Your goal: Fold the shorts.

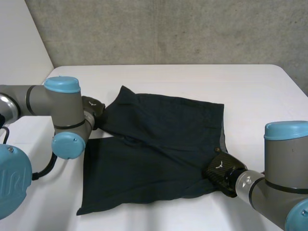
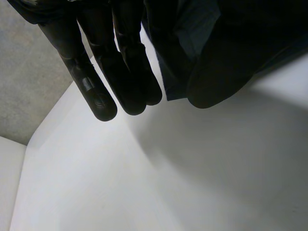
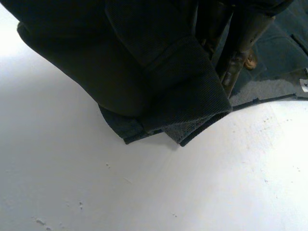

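Dark rumpled shorts (image 1: pixel 159 144), left robot hand (image 1: pixel 93 107) and right robot hand (image 1: pixel 220 166) pinching opposite edges.

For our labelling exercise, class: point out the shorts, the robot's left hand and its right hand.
shorts (image 1: pixel 159 144), head view, middle of the dark cloth.
left hand (image 2: pixel 122 72), left wrist view, on a straight finger.
right hand (image 1: pixel 219 168), head view, back of the hand.

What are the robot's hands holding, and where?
Both hold the dark shorts: the left hand pinches an edge on its own side; the right hand grips a hemmed corner.
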Controlling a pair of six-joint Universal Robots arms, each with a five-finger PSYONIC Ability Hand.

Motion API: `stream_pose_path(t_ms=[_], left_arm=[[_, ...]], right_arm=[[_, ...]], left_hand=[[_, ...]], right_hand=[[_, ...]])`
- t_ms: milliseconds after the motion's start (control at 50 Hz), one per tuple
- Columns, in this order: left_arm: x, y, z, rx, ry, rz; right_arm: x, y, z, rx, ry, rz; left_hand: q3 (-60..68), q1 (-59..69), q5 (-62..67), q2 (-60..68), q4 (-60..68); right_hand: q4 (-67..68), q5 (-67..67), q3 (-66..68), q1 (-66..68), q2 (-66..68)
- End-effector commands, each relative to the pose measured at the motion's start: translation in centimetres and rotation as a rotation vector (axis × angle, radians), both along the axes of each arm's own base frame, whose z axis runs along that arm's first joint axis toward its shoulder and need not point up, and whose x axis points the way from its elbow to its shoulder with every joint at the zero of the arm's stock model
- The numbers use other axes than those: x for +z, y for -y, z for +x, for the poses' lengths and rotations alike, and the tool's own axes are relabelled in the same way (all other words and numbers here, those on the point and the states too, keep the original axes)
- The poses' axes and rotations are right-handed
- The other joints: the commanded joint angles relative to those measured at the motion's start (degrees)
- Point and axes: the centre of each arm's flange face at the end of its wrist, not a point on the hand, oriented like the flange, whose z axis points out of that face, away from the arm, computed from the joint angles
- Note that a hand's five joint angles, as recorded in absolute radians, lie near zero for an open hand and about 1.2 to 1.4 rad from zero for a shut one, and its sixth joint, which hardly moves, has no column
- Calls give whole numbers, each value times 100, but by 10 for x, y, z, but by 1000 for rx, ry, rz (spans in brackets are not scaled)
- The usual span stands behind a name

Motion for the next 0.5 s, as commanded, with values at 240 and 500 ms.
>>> stream_pose_path(t_ms=[240,500], left_arm=[[22,-2,-3,-22,-40,-45],[14,1,-1,-139,-108,26]], right_arm=[[1,1,0,-6,5,0],[0,0,0,-5,4,3]], left_hand=[[-3122,-2786,-2824,-3156,-3176],[-2953,-2618,-2656,-2988,-3007]], right_hand=[[1185,1498,1192,2244,1121],[1185,1498,1192,2244,1121]])
